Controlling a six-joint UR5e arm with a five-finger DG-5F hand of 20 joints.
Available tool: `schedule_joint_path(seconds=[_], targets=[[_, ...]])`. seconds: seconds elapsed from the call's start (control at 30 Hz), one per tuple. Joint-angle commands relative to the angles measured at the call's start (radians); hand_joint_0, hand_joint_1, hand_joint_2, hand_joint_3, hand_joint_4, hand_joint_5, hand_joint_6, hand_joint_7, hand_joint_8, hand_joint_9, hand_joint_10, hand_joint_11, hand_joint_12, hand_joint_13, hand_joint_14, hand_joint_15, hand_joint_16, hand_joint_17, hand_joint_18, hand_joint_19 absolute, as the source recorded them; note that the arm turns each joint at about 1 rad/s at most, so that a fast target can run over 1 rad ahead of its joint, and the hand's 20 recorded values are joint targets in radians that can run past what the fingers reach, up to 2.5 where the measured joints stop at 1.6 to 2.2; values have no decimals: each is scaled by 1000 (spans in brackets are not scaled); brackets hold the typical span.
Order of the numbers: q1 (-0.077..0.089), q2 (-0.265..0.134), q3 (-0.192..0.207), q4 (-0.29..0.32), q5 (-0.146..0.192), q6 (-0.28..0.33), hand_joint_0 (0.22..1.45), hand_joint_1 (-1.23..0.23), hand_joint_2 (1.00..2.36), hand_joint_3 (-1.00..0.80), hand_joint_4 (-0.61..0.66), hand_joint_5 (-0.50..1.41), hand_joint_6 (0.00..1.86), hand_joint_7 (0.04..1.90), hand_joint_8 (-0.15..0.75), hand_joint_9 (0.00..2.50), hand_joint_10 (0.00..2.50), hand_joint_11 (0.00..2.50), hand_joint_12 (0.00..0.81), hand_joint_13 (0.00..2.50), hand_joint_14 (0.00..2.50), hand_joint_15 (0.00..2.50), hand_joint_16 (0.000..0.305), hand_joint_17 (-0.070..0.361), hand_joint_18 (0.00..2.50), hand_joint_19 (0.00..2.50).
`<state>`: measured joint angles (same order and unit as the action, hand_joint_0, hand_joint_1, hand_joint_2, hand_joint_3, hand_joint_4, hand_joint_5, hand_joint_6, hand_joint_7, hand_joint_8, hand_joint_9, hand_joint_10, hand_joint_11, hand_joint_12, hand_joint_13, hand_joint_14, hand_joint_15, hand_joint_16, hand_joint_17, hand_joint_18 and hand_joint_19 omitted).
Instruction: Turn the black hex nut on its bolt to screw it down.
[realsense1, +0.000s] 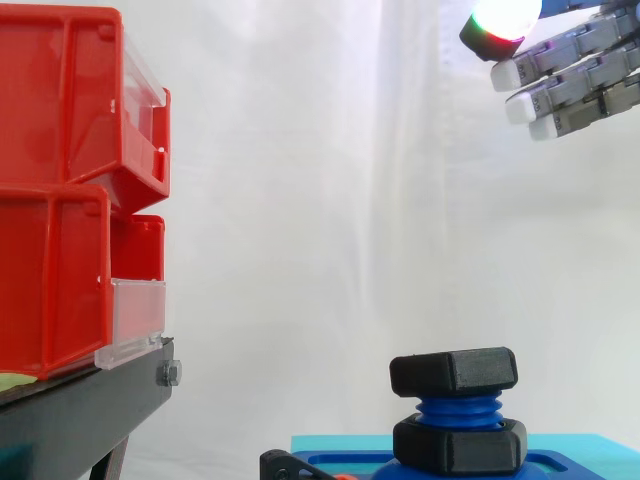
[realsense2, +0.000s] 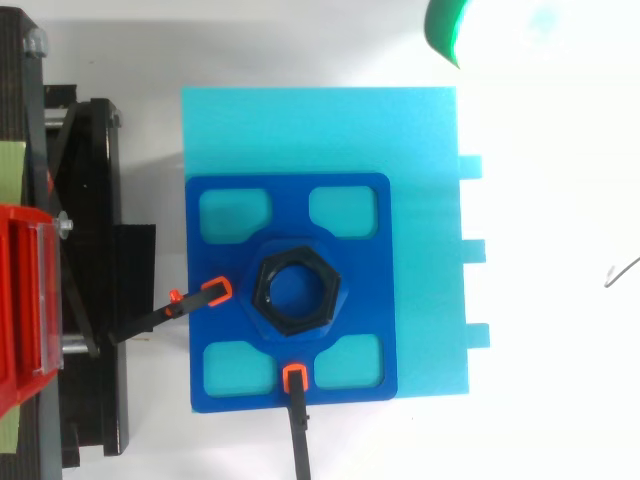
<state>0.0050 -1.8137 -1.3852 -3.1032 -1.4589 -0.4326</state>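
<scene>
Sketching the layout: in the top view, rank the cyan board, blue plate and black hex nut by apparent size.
Largest: cyan board.
Then: blue plate, lying on it.
Smallest: black hex nut, clearly so even though it sits higher, nearer the camera.

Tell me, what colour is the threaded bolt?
The bolt is blue, clearest in side view.

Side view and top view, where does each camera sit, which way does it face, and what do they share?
Side view: beside the work at its height, looking level across the black hex nut on its blue threaded bolt; the robot's hand hangs upper right, fingers straight.
Top view: above, looking straight down on the nut and blue square plate; one glowing pad of the hand at the top edge.
Shared: nut, plate, red plastic bins, hand.
</scene>
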Motion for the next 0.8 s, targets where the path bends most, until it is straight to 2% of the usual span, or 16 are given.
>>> schedule_joint_path(seconds=[0.0,0.23,0.33,0.37,0.47,0.5,0.57,0.6,0.63,0.67,0.77], targets=[[6,-1,0,0,-3,0,488,-526,1000,-500,85,-192,502,711,224,553,0,0,273,555,2,27,44,98,412,169],[4,-1,0,-3,2,-2,476,-537,1000,-500,80,-191,502,715,220,549,0,0,263,504,2,0,37,83,353,112],[6,-1,0,-15,0,-20,473,-532,1000,-500,77,-191,502,715,218,546,1,0,257,475,0,0,36,80,313,104],[12,-1,0,-17,3,-74,473,-531,1000,-500,77,-192,502,714,216,543,1,0,256,468,0,0,36,80,309,97],[18,-1,0,-12,6,-141,472,-528,1000,-500,73,-193,502,721,204,541,0,3,255,452,0,0,35,78,277,99],[26,-16,0,0,17,-218,471,-528,1000,-500,70,-193,502,717,198,533,0,0,253,446,0,0,35,78,276,96],[38,-30,0,26,28,-285,470,-526,1000,-500,68,-194,502,717,196,529,0,4,254,444,0,0,35,79,267,98],[46,-50,2,52,37,-318,470,-526,1000,-500,69,-193,502,720,195,528,0,11,256,441,0,0,35,79,262,93],[49,-55,2,66,43,-330,470,-527,1000,-500,70,-193,502,720,193,523,0,6,257,424,0,0,36,80,239,74],[61,-72,2,97,54,-353,471,-528,1000,-500,67,-193,502,719,192,517,0,9,258,418,0,0,36,81,236,66],[76,-108,8,135,72,-371,473,-529,1000,-500,68,-192,502,719,188,502,0,0,254,395,0,0,37,83,198,36]])
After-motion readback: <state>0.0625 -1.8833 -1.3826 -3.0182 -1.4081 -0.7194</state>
